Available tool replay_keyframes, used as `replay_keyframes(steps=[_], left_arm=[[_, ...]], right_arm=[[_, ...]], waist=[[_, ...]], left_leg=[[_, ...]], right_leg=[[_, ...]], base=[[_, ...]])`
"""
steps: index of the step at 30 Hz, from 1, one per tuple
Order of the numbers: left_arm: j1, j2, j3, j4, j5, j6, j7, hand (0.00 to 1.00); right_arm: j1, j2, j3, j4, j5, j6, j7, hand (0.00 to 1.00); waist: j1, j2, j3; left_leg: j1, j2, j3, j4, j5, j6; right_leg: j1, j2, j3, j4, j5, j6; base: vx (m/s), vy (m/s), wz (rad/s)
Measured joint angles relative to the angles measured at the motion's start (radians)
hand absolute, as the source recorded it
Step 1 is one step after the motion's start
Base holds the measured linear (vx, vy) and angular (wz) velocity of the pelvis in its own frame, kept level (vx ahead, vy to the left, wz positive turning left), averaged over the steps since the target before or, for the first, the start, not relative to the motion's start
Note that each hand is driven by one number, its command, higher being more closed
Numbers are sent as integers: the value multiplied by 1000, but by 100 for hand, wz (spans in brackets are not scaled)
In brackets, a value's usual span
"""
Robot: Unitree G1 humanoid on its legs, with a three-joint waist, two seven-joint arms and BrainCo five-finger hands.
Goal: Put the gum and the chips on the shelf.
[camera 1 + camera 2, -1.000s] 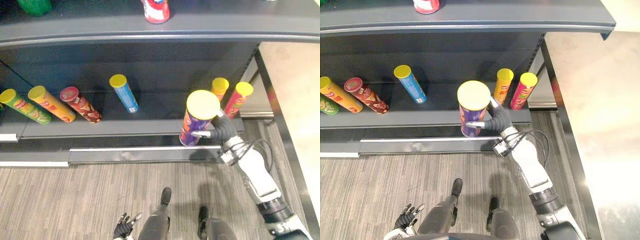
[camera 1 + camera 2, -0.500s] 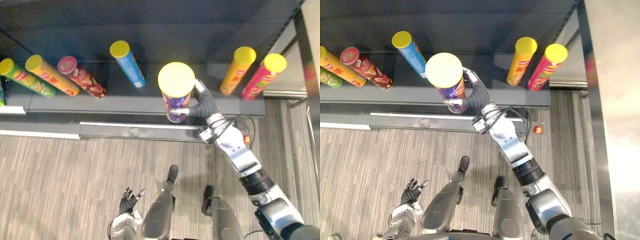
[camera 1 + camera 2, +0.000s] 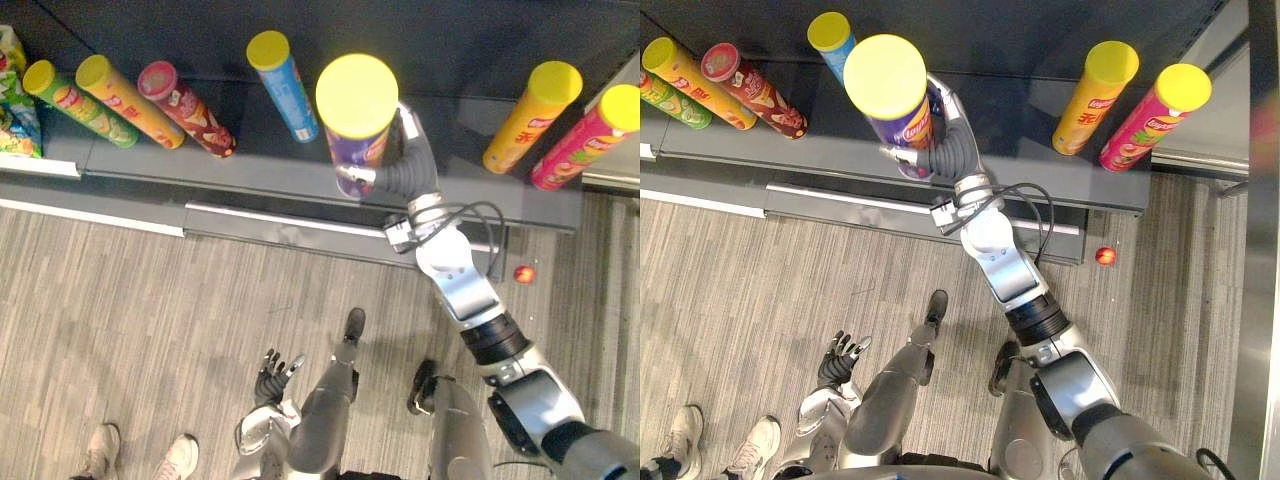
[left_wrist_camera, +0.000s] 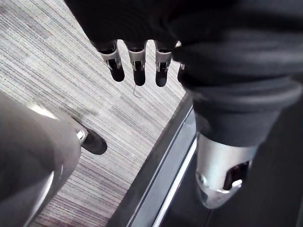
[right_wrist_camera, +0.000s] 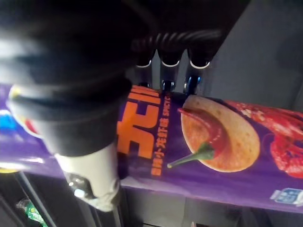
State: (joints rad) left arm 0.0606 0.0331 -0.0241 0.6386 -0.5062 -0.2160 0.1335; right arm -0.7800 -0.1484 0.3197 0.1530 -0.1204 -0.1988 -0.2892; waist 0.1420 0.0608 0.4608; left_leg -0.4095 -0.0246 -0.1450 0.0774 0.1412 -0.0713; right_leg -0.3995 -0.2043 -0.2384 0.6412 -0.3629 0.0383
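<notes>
- While the shelf [image 3: 270, 175] is close before me, I am placing: the purple chips can [image 3: 357, 110] is upright over its front edge.
- My right hand [image 3: 398, 178] is clamped round it; next, lower it squarely, then release.
- My left hand [image 3: 275, 370] hangs low, fingers slack.

Dark grey shelf [image 3: 265, 165] runs along the far side, with a lighter grey base panel [image 3: 280, 235] under it. Grey streaked floor [image 3: 130, 320] near, evenly lit.

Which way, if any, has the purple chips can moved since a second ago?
Yes: the purple can went left, from the yellow can toward the blue can.
</notes>
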Motion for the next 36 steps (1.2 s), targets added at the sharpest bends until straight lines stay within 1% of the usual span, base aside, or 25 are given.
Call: replay_keyframes(steps=[1, 2, 5, 7, 8, 11, 12, 13, 16, 19, 20, 23, 26, 29, 33, 36], left_arm=[[0, 0, -9, -9, 0, -1, -1, 0], [0, -3, -12, -17, -1, -5, -2, 0], [-8, -9, -13, -18, -2, -13, -2, 0], [-14, -10, -21, -18, -2, -14, -2, 0], [-18, -11, -26, -21, -3, -15, -2, 0], [-20, -20, -31, -40, -5, -16, -2, 0], [-21, -26, -35, -49, -25, -18, -2, 0], [-20, -27, -40, -55, -39, -21, -1, 0], [-21, -28, -49, -67, -42, -23, -2, 0], [-21, -31, -53, -76, -42, -23, -4, 0], [-21, -30, -52, -77, -42, -24, -6, 0], [-21, -30, -52, -81, -42, -24, -11, 0], [-21, -30, -52, -86, -43, -24, -13, 0], [-21, -30, -53, -87, -44, -25, -20, 0], [-21, -30, -58, -89, -45, -26, -22, 0], [-21, -30, -60, -89, -71, -26, -23, 0]], right_arm=[[-25, 0, 1, 21, -3, -10, -20, 100], [-52, 0, 1, 34, -34, -11, -41, 100], [-93, 0, 3, 67, -47, -14, -69, 100], [-113, 0, 5, 87, -85, -15, -82, 100], [-131, -3, 14, 107, -121, -15, -92, 100], [-163, -23, 46, 138, -159, -16, -107, 100], [-170, -37, 67, 153, -167, -15, -110, 100], [-187, -43, 90, 177, -186, -15, -115, 100], [-227, -55, 123, 222, -190, -14, -119, 100], [-239, -78, 123, 271, -190, -14, -132, 100], [-255, -84, 123, 303, -189, -14, -146, 100], [-289, -93, 136, 363, -189, -16, -150, 100], [-318, -107, 161, 384, -187, -23, -159, 100], [-336, -114, 161, 429, -185, -26, -163, 100], [-338, -133, 161, 455, -185, -26, -170, 100], [-339, -147, 160, 455, -182, -27, -187, 100]], waist=[[1, 2, 1], [2, 3, 2], [5, 4, 2], [5, 7, 4], [8, 7, 4], [19, 9, 5], [28, 11, 6], [30, 11, 6], [37, 12, 6], [51, 13, 6], [52, 12, 6], [57, 12, 6], [59, 13, 7], [63, 13, 7], [69, 13, 7], [76, 13, 7]], left_leg=[[-9, 0, 0, 5, -1, 0], [-25, 1, 0, 14, -2, -1], [-44, 0, -1, 25, -3, -2], [-57, -1, -2, 33, -4, -3], [-66, 0, -1, 34, -4, -4], [-85, -1, -1, 38, 0, -6], [-88, -1, -3, 39, 0, -6], [-97, -2, -4, 45, 0, -7], [-119, -2, -12, 50, 8, -19], [-124, -3, -23, 52, 10, -21], [-131, -3, -30, 55, 10, -22], [-142, -4, -34, 59, 8, -20], [-161, -5, -35, 66, 10, -21], [-164, -6, -37, 66, 15, -26], [-165, -5, -37, 67, 13, -24], [-170, -4, -36, 67, 14, -23]], right_leg=[[-8, -1, -4, 7, -1, 0], [-18, -1, -10, 10, -2, -3], [-35, -5, -16, 23, -4, -3], [-41, -9, -26, 27, -10, -5], [-52, -10, -27, 34, -11, -8], [-71, -14, -32, 47, -20, -11], [-74, -15, -35, 52, -22, -12], [-82, -19, -39, 59, -26, -12], [-103, -21, -47, 75, -32, -18], [-104, -21, -58, 77, -33, -20], [-105, -21, -67, 77, -34, -22], [-114, -23, -70, 78, -35, -23], [-132, -24, -70, 92, -36, -24], [-138, -25, -71, 95, -37, -26], [-141, -25, -71, 97, -39, -29], [-149, -25, -70, 101, -39, -30]], base=[[-8, -38, 13], [-11, -30, 9], [-7, -20, 7], [-7, -19, 11], [-11, -26, 10], [-4, -40, 7], [4, -49, 12], [0, -45, 12], [8, -43, 9], [18, -41, 10], [4, -27, 12], [-3, -12, 5], [0, 0, 0], [2, -22, 1], [0, -17, 0], [0, 0, 0]])
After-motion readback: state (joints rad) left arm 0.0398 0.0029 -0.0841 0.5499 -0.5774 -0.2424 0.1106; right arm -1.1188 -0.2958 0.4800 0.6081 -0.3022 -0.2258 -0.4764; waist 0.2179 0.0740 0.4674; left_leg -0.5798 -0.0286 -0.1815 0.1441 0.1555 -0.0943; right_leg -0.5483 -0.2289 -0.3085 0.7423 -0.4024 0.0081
